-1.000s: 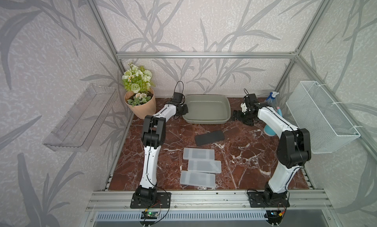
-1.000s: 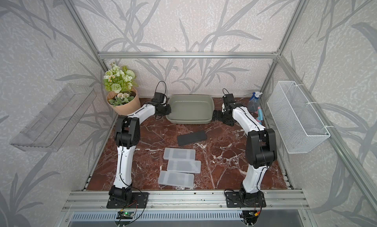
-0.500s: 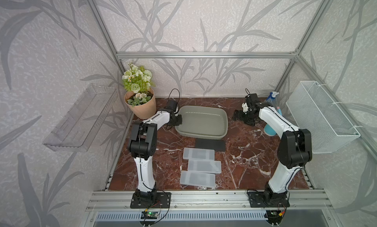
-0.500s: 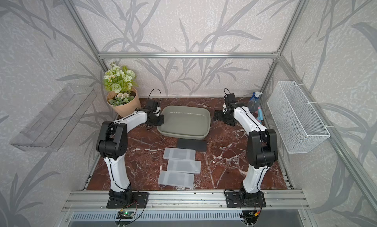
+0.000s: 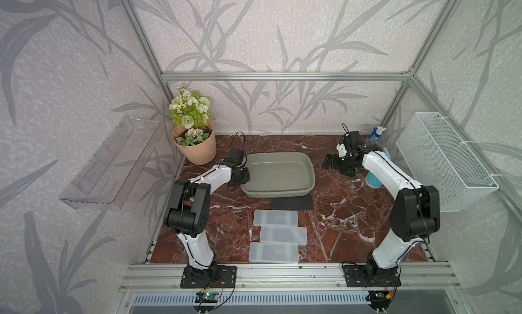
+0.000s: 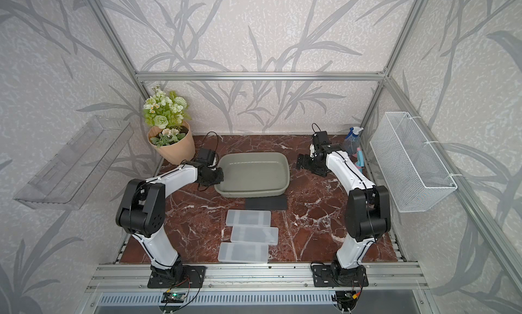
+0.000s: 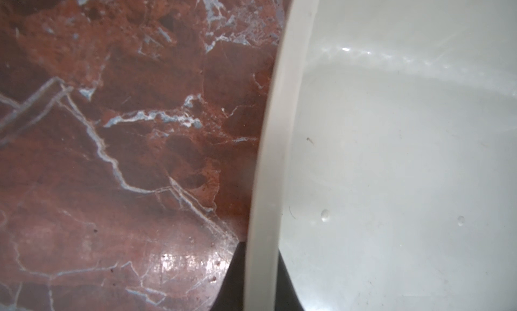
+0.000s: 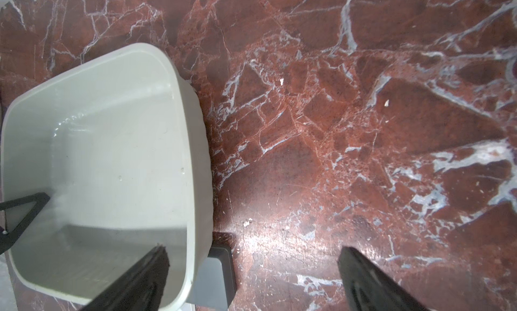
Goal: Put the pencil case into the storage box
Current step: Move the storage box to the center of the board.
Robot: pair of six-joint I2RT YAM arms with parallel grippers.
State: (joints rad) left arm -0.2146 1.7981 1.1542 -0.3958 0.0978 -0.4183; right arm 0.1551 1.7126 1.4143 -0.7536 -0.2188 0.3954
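Pencil case (image 5: 292,203) unheld. Left gripper (image 5: 243,177) clamped on storage box (image 5: 279,192) rim at 9 o'clock, probably to steady or position it; right gripper (image 5: 337,168) spread wide, empty, off 3 o'clock. Box smooth grey-green plastic, rounded corners, nothing inside. Case: dark matte flat rectangle on glossy red marbled table (image 5: 353,213), against box's 6 o'clock wall.

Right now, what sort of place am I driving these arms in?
Likely a staged robot test cell dressed like a home: silver aluminium frame bars, leaf-patterned grey wallpaper panels, and a red marble-look tabletop with a terracotta flower pot.
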